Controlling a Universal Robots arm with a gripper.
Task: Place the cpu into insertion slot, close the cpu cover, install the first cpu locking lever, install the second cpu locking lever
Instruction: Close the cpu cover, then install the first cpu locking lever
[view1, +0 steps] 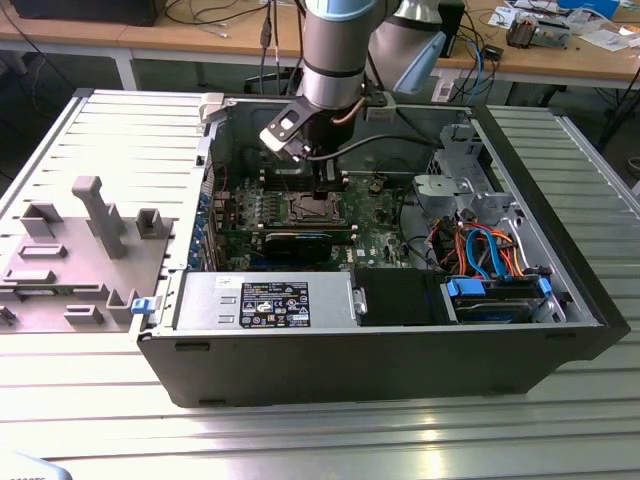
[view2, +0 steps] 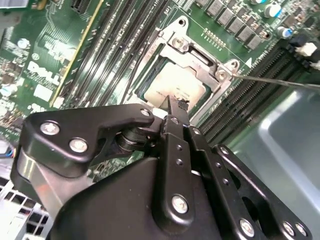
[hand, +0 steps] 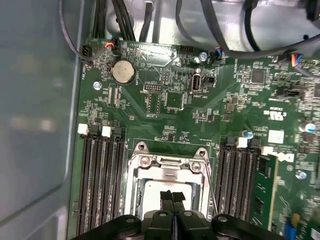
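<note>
Inside the open computer case (view1: 560, 330), my gripper (view1: 322, 178) hangs just above the insertion slot (view1: 318, 208) on the green motherboard (view1: 375, 215). In both wrist views the black fingertips (hand: 172, 196) press together with nothing seen between them, over the slot's middle. The cpu (view2: 176, 89) lies in the slot, its pale metal top showing through the square opening. Around it the silver cpu cover (hand: 167, 166) lies flat. A thin wire locking lever (view2: 280, 80) juts out from one corner of the slot, and another wire lever (hand: 213, 182) runs along its side.
Long black memory slots (hand: 100, 185) flank the socket on both sides. A black graphics card (view1: 300, 243) lies in front of it, a power supply (view1: 265, 300) near the case front, and drive cages with orange and blue cables (view1: 490, 250) on the exterior view's right.
</note>
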